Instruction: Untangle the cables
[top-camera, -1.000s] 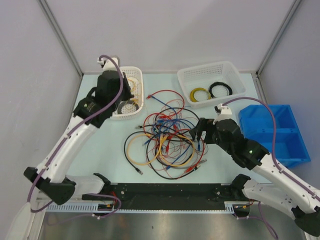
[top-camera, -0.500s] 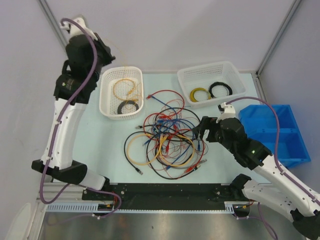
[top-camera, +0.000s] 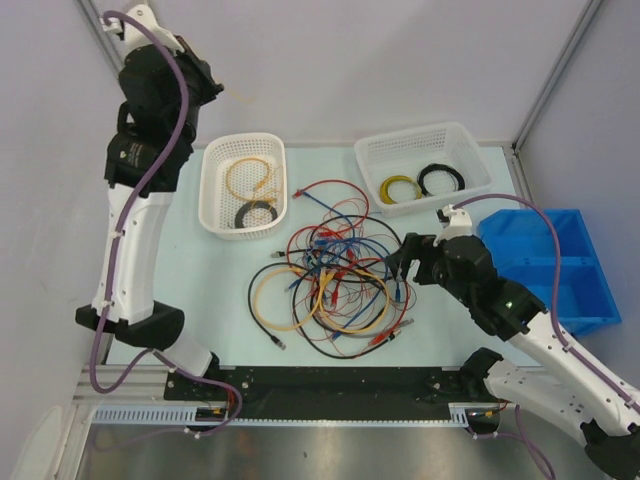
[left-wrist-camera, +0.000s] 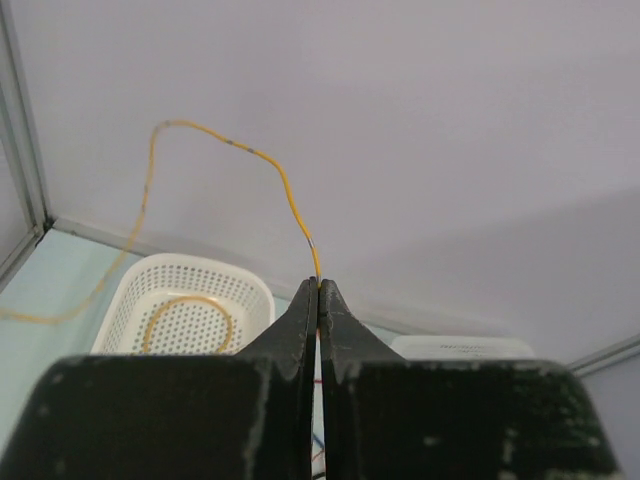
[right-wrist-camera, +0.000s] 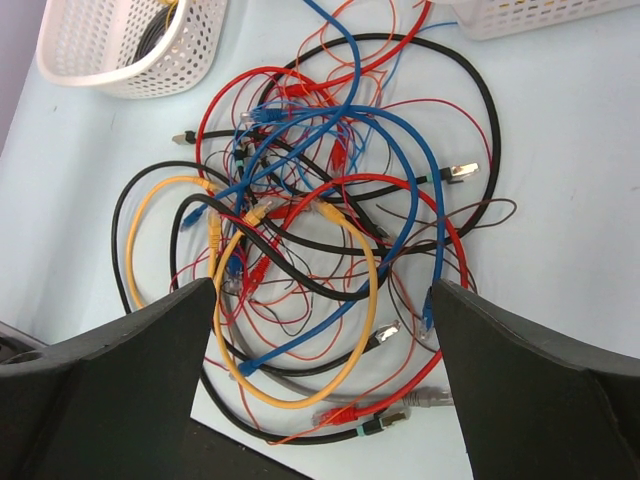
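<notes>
While the right arm has kept its place, the left arm has risen from just over a basket to high above the far left corner of the bench (top-camera: 200, 290).

Nearest the arm bases, the cables (top-camera: 330, 285) lie in one loose heap at the middle of the bench. Red, blue, yellow-orange and black loops cross over one another, with plug ends poking out at the edges. Just right of the heap, the right gripper (top-camera: 402, 262) hovers with its jaws spread wide and nothing between them. Its wrist view looks down on the tangle.

Farther back on the left sits a white basket (top-camera: 210, 200) holding a yellow-orange coil (top-camera: 250, 172) and a black coil (top-camera: 256, 213). Farther back on the right, a second white basket (top-camera: 372, 165) holds two more coils, one yellow and one black. A blue bin (top-camera: 580, 290) stands at the right edge.

Farthest and highest, the left gripper (left-wrist-camera: 318, 288) has its jaws pinched tight on a thin yellow-orange wire (left-wrist-camera: 225, 140). The wire arcs up from the tips and droops away to the left; where its end lies I cannot tell.

The lift probably draws this single wire out to its full length, ready to be laid in the left basket. Most of the heap remains tangled, so the task looks far from finished.
</notes>
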